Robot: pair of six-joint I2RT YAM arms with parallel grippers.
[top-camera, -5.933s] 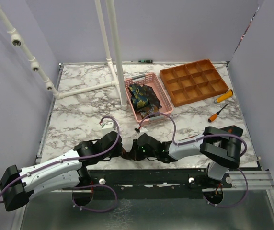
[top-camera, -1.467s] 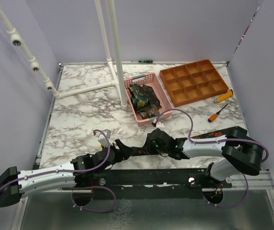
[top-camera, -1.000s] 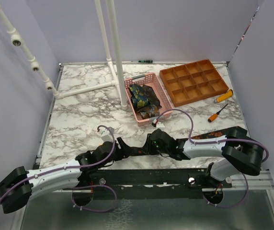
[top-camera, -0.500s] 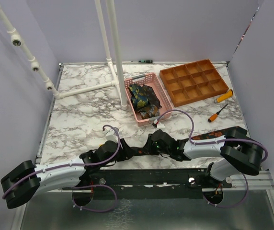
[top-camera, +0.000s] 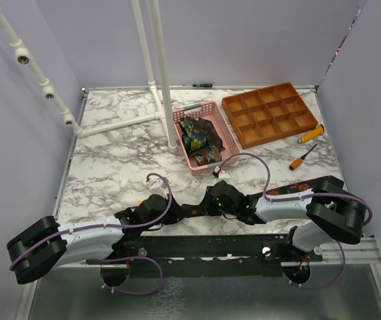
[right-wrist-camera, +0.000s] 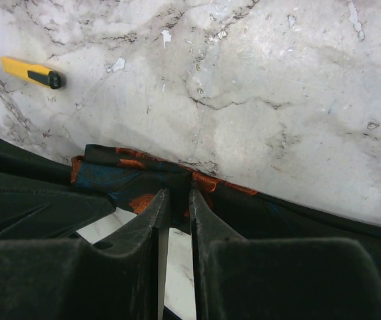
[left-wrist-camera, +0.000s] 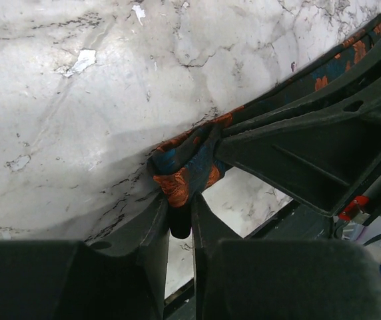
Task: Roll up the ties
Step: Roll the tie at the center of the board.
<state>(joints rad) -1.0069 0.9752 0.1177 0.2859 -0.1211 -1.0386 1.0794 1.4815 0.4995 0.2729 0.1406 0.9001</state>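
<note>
Navy fabric necktie (left-wrist-camera: 184, 175) with orange flowers lies at the marble bench's (top-camera: 110, 160) near edge, pinched by narrow left jaws and right jaws; rolling looks barely started, so its folded end needs turning over next.

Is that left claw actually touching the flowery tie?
Touching. The left wrist view shows the left gripper pinching the folded end of the tie between its fingertips.
</note>
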